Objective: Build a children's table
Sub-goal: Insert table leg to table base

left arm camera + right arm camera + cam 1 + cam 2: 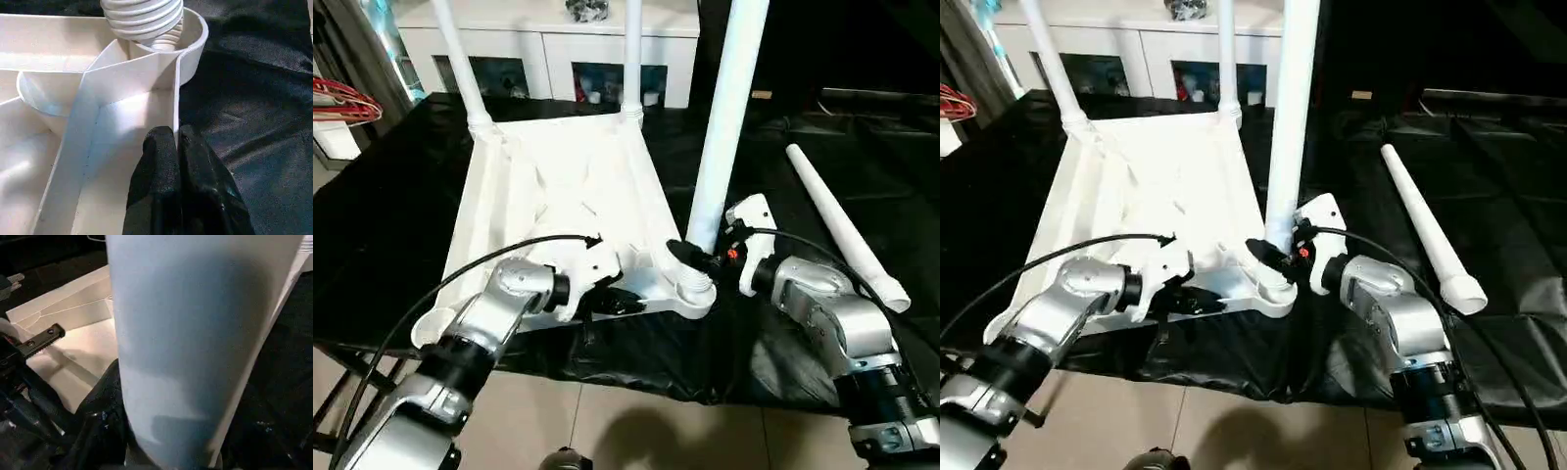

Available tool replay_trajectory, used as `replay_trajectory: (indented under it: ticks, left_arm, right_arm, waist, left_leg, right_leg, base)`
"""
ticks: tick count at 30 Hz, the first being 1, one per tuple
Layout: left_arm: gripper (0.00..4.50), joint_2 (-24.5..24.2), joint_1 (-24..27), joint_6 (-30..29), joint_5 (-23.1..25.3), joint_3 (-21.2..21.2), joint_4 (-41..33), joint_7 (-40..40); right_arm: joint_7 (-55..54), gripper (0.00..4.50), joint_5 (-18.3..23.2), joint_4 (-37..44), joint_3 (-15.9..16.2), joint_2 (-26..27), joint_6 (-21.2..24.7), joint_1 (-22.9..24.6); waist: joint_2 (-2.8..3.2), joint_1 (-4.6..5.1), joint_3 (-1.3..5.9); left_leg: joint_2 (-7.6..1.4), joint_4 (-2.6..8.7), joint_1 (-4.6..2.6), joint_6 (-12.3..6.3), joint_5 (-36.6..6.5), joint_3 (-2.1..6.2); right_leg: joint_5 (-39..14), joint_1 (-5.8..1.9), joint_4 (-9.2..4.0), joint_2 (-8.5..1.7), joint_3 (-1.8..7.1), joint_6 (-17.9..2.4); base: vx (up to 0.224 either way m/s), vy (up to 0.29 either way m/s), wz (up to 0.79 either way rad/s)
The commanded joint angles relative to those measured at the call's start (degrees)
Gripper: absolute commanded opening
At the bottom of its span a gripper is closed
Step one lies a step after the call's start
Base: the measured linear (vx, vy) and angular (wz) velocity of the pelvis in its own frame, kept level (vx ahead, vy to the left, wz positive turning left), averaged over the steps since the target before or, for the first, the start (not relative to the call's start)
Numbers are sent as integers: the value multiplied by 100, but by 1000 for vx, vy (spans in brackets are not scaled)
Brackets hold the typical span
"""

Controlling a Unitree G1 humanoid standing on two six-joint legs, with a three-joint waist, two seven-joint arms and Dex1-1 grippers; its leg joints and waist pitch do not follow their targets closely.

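The white tabletop (pixel 568 186) lies upside down on a black cloth, ribs up. Two white legs (pixel 460 59) (pixel 632 49) stand upright in its far corners. A third leg (pixel 729 108) stands in the near right corner socket (pixel 695 291), and my right gripper (pixel 698 257) is shut on its lower part. In the left wrist view its threaded end (pixel 144 19) sits in the socket with threads still showing above the rim. My left gripper (pixel 177 142) is shut on the tabletop's thin near rim wall, just left of that socket. A fourth leg (pixel 842 225) lies loose on the cloth to the right.
A white glass-door cabinet (pixel 548 49) stands behind the work surface. Something of red wire (pixel 342 103) sits at the far left edge. The black cloth (pixel 391 215) hangs over the near edge, with tiled floor (pixel 636 431) below.
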State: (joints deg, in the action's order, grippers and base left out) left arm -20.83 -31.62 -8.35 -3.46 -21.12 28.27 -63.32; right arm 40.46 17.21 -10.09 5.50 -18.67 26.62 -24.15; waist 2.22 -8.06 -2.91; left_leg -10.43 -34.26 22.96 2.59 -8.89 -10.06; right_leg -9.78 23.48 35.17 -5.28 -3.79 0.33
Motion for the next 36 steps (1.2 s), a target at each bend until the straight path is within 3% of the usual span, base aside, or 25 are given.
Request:
replay_trajectory:
  ticks: [1, 12, 31, 36]
  left_arm:
    - [0, -59, 26, -67, -50, 116, -107, -18]
    - [0, -49, -11, -109, -43, 148, -94, -35]
    - [0, -59, -24, -131, -35, 153, -122, -57]
    - [0, -64, -33, -90, -27, 192, -114, 10]
  right_arm:
    - [82, 193, -46, -32, 163, -75, 216, 55]
    - [253, 193, 80, 411, 92, -280, 494, 218]
    - [269, 193, 99, 252, 78, -181, 580, 176]
    - [268, 193, 354, 45, -233, -40, 526, 275]
  waist:
    - [-88, -17, 409]
    - [-69, -23, 414]
    - [-85, -29, 414]
    - [-84, -27, 415]
  left_leg:
    - [-249, 452, -149, 33, -1553, 83]
    - [-248, 451, -150, 63, -1583, 88]
    - [-247, 449, -142, 56, -1551, 88]
    - [-248, 447, -144, 43, -1554, 87]
  right_leg:
    - [-1554, -239, -410, -361, 236, -1042]
    - [-1519, -246, -416, -353, 238, -1008]
    - [-1545, -244, -414, -366, 235, -1036]
    - [-1521, -246, -414, -366, 233, -1058]
  base:
    - [0, 0, 0]
    - [0, 0, 0]
    - [0, 0, 0]
    - [0, 0, 0]
